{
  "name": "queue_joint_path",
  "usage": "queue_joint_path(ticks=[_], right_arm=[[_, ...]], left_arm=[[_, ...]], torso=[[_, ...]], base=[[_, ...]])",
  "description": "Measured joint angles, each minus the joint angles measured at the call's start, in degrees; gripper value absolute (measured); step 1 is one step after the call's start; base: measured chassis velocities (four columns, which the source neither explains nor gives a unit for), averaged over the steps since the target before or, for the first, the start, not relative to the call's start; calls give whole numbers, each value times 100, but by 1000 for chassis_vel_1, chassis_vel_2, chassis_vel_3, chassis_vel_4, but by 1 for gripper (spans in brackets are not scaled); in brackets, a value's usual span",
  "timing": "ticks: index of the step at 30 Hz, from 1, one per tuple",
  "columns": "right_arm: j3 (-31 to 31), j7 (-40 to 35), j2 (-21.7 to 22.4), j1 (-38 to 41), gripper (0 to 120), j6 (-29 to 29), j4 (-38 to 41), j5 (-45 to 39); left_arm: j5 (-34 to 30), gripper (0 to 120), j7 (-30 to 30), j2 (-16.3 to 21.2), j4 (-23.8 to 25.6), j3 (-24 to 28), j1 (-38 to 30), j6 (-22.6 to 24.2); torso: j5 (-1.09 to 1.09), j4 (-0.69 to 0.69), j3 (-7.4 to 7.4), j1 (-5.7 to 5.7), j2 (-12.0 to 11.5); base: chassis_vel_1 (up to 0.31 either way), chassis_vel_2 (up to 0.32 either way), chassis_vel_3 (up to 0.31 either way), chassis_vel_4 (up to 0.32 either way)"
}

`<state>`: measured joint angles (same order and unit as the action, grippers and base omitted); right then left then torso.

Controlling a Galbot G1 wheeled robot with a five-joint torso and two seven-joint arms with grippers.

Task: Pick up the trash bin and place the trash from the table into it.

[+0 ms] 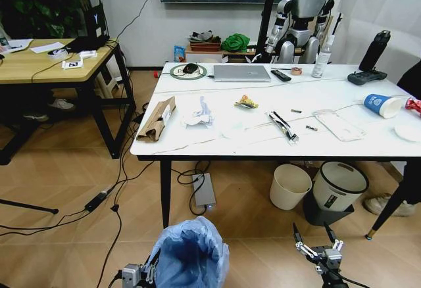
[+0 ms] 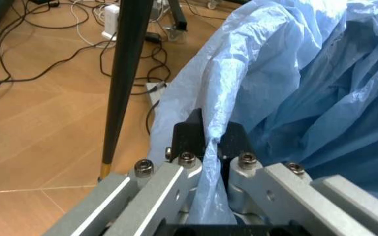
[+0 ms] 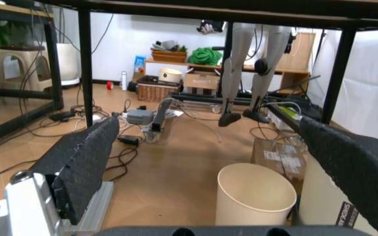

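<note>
Currently: bin held low, litter on the table

Left gripper (image 2: pixel 210 147): low in front of the table, jaws clamped on the blue bag rim of the bin (image 1: pixel 191 254), which is carried beside it above the wooden floor.

Right gripper (image 1: pixel 318 243): low at the robot's right, fingers spread wide apart, holding nothing. In the right wrist view it hangs below the tabletop, facing the cream bucket (image 3: pixel 255 194).

Table (image 1: pixel 197 144): white marble-look top, black legs. Litter on it, from the robot's left to right: cardboard piece (image 1: pixel 156 118) near the left edge; crumpled paper (image 1: pixel 198 112) just beside it; yellow wrapper (image 1: pixel 246 102); clear tray (image 1: pixel 339 125); blue cup (image 1: pixel 381 104) lying on its side; red wrapper (image 1: pixel 414 104) at the far right edge.

Other items on the table: laptop (image 1: pixel 241 72), remote (image 1: pixel 281 75), bottle (image 1: pixel 321 57) and a thin black cable, all along the far side.

Under the table: the cream bucket (image 1: pixel 289 186) touching a white bin (image 1: pixel 337 188) with a dark base, a power strip (image 1: pixel 204 191), loose cables.

Beside the table: wooden desk (image 1: pixel 39 61) at the robot's left.
</note>
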<state>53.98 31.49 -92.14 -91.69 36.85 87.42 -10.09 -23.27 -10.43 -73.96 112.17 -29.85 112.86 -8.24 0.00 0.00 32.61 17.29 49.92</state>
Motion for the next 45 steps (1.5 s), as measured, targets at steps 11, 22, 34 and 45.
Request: queue_joint_path(ticks=[11,22,34,45], right_arm=[[5,5,0,-21,100,35,6,-31],[-3,7,0,-16,100,35,1,-29],[-2,7,0,-12,100,34,-4,-24],[2,7,0,-23,100,33,-4,-24]], left_arm=[[23,0,-15,3,0,8,8,-9],[25,0,-30,-4,-17,12,3,-19],[28,0,-37,-11,-19,31,-7,-19],[39,0,-39,-7,-24,50,-7,-18]], torso=[[0,0,179,128,308],[0,0,356,259,616],[0,0,533,400,933],[0,0,682,517,1199]], base=[[0,0,0,0],[0,0,0,0],[0,0,0,0],[0,0,0,0]])
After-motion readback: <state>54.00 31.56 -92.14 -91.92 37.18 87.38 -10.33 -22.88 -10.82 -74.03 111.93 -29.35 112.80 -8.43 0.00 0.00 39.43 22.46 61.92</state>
